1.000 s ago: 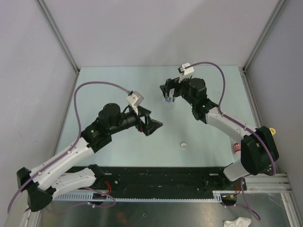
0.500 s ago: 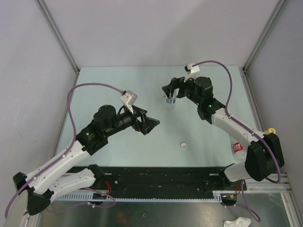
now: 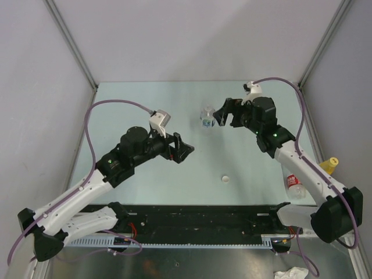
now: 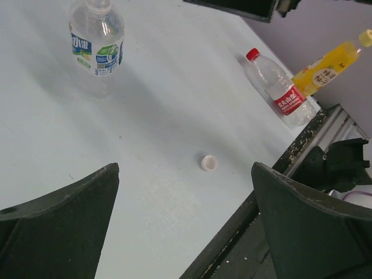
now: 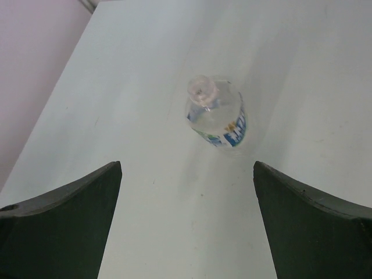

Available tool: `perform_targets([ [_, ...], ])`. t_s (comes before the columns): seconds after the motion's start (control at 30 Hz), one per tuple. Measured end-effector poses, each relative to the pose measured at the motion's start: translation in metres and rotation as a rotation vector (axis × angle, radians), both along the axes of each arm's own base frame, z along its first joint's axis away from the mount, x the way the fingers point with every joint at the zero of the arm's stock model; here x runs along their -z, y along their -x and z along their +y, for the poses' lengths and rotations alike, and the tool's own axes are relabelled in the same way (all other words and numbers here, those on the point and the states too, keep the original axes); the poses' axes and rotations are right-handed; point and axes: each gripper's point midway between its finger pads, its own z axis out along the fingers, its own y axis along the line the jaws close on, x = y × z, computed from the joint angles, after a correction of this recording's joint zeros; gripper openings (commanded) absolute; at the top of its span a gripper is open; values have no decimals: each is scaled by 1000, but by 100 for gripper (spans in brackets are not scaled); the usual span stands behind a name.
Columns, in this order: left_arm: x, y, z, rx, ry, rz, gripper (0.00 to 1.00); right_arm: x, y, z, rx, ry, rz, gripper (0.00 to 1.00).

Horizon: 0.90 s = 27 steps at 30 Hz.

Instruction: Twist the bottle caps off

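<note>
Left claw (image 4: 186, 232): spread apart, empty.
Right claw (image 5: 186, 226): spread apart, empty.
Blue-green-label bottle (image 5: 216, 113): upright, uncapped; print unreadable.
White cap (image 4: 208, 163): loose on desk (image 4: 168, 104).

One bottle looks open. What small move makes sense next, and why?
Probably the right gripper, open and empty, should draw away from the blue-green labelled bottle toward the red-labelled bottle by the right edge of the table. The first bottle stands with no cap and the white cap lies loose, while the red cap is on its bottle.
</note>
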Motion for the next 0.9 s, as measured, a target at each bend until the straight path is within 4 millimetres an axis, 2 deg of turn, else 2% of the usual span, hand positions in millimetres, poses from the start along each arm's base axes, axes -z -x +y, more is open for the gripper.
perform_targets([
  [0.13, 3, -5, -2, 7, -33, -8, 99, -8, 12, -16, 63, -12, 26, 99],
  [0.3, 8, -13, 6, -40, -82, -32, 100, -16, 28, -34, 131, -18, 41, 99],
  [0.5, 12, -16, 10, -49, -112, -48, 99, -42, 48, -79, 303, 2, -25, 98],
  [0.6, 16, -17, 8, -41, -131, -49, 99, -46, 56, -100, 392, 25, -38, 98],
  [0.73, 27, -20, 5, -31, -165, -36, 99, -30, 59, -126, 500, 105, 3, 98],
  [0.9, 34, -20, 3, -9, -189, -36, 99, 8, 53, -153, 593, 218, 131, 99],
])
